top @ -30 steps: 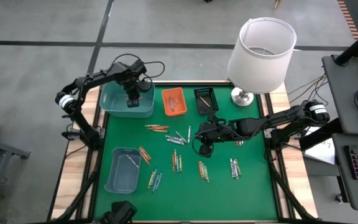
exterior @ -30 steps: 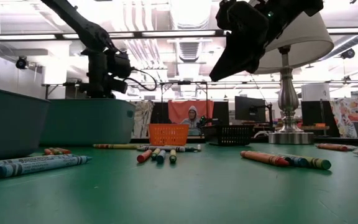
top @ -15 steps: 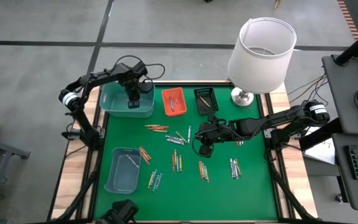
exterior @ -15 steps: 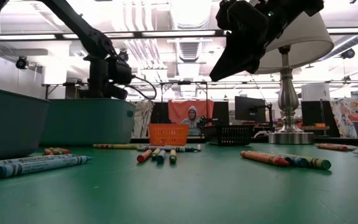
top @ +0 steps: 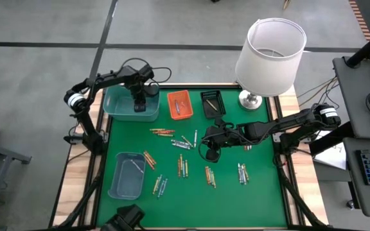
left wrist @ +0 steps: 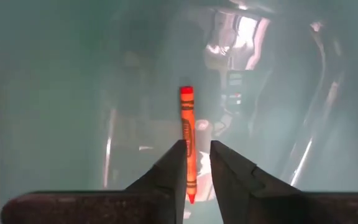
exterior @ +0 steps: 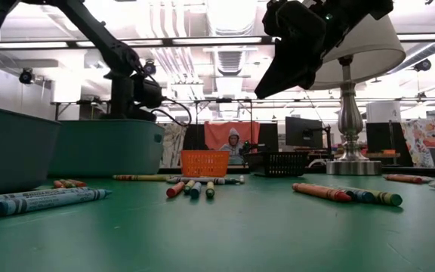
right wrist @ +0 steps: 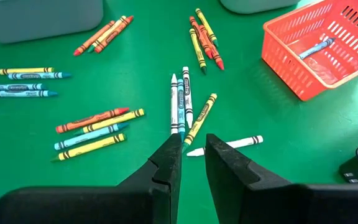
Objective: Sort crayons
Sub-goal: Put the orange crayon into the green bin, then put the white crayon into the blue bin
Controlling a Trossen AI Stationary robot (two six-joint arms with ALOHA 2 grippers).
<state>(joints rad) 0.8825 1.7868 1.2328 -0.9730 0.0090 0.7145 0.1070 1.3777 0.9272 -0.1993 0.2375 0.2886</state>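
While left gripper brackets crayon — tray wall close.

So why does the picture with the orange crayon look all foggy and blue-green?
In the left wrist view the camera is down inside the see-through teal plastic bin, so everything behind the orange crayon looks tinted and smeary, with bright glare on the wall; the right wrist view over the green mat is sharp.

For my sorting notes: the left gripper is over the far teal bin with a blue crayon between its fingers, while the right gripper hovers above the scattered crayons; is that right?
Not quite: the crayon between the left gripper's fingers is orange-red, not blue, as the left wrist view shows. The rest stands: that gripper is over the far teal bin, and the right gripper hovers above the scattered crayons.
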